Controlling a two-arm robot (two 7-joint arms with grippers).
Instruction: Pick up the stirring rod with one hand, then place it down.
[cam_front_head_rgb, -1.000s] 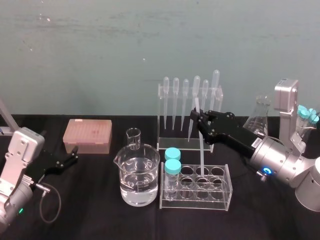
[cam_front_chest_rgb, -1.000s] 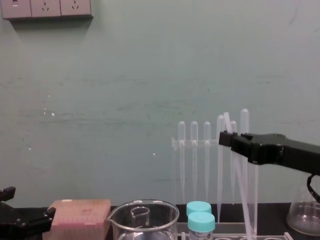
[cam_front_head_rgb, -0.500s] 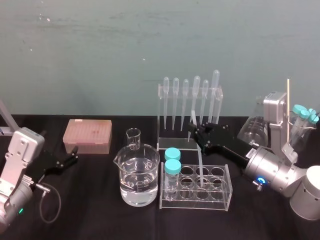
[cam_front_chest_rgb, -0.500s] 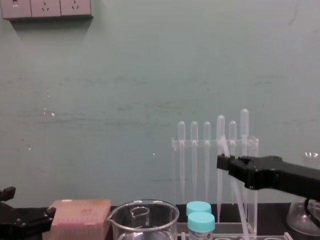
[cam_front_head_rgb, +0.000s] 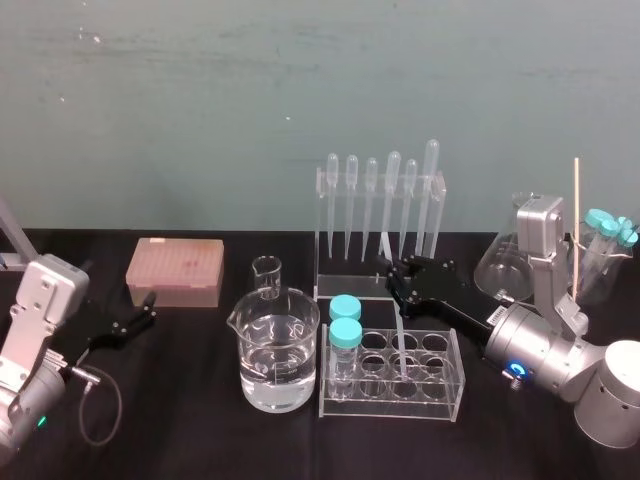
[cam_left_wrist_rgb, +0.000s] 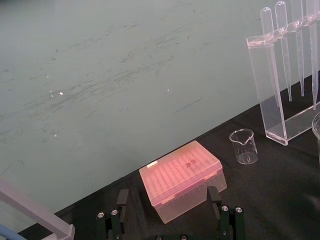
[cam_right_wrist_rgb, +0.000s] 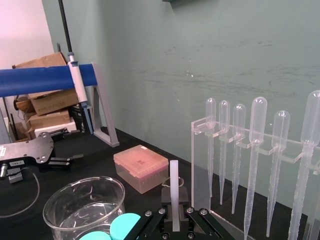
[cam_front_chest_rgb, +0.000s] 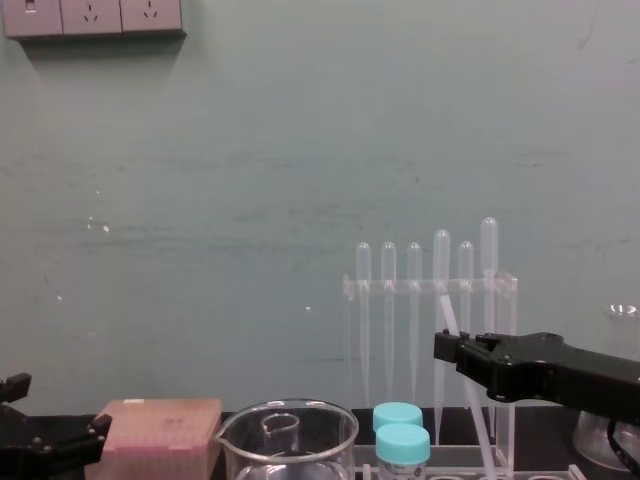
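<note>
Stirring rod: held tilted, lower end inside the tube rack, right of the middle of the tabletop.
Right gripper: clamped on the rod above the rack.
Left gripper: parked by the tabletop's left edge, fingers apart.

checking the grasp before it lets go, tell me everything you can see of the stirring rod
The stirring rod is a thin, straight, translucent whitish stick with a plain flat top end. It leans slightly in the chest view. The right gripper is shut on it near its top, and its lower end stands in a hole of the clear test tube rack. The left gripper sits open, far off.
</note>
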